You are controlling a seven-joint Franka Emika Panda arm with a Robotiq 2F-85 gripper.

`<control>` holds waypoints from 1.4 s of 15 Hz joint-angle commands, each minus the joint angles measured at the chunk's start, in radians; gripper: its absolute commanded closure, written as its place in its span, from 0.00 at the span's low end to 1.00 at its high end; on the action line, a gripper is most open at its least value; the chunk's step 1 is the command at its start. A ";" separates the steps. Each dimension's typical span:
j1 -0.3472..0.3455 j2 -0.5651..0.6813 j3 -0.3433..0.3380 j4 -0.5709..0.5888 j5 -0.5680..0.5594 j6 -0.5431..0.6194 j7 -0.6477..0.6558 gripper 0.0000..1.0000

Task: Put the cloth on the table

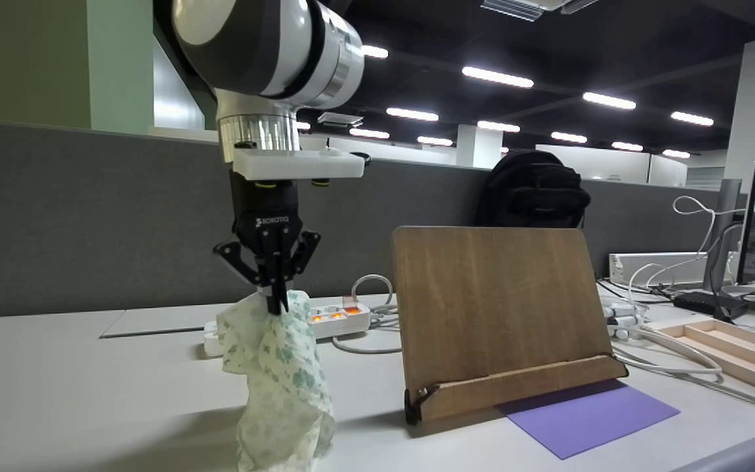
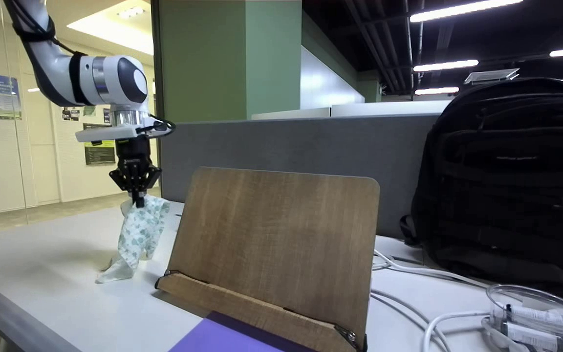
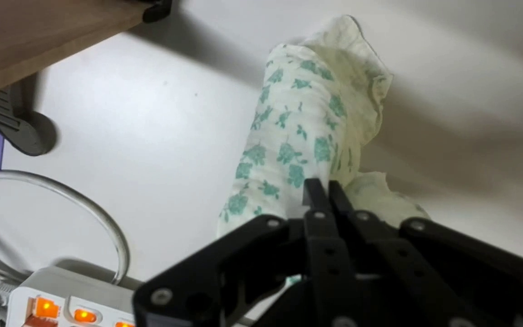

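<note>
A white cloth with green floral print hangs in folds from my gripper; the cloth shows in both exterior views (image 1: 289,380) (image 2: 137,237) and in the wrist view (image 3: 288,131). My gripper (image 1: 277,307) points straight down, with its fingers closed together on the upper part of the cloth; the gripper also shows in an exterior view (image 2: 138,200) and in the wrist view (image 3: 324,188). The cloth's lower end reaches down to the white table (image 1: 109,387) and seems to touch it. The cloth between the fingertips is mostly hidden.
A wooden book stand (image 1: 502,308) stands beside the cloth, with a purple sheet (image 1: 594,419) under its front. A power strip (image 1: 341,320) with cables lies behind the cloth. A grey partition (image 1: 89,223) runs along the back. A black backpack (image 2: 501,186) and a wooden tray (image 1: 738,354) are farther off.
</note>
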 commanded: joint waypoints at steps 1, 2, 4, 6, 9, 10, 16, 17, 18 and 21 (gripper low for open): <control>0.029 0.072 -0.022 0.070 -0.021 -0.044 0.100 0.99; 0.036 0.091 -0.032 0.078 -0.027 -0.033 0.123 0.99; 0.043 0.124 -0.045 0.097 -0.025 -0.029 0.145 0.99; 0.049 0.149 -0.053 0.117 -0.013 -0.041 0.150 0.71; 0.050 0.153 -0.057 0.133 0.003 -0.060 0.147 0.57; 0.048 0.142 -0.056 0.135 0.007 -0.076 0.145 0.51; 0.040 0.007 -0.057 0.097 -0.025 -0.105 0.149 0.10; 0.033 -0.024 -0.057 0.082 -0.027 -0.105 0.144 0.04; 0.023 -0.056 -0.057 0.063 -0.027 -0.108 0.139 0.01; -0.020 -0.157 -0.070 -0.016 -0.023 -0.139 0.146 0.00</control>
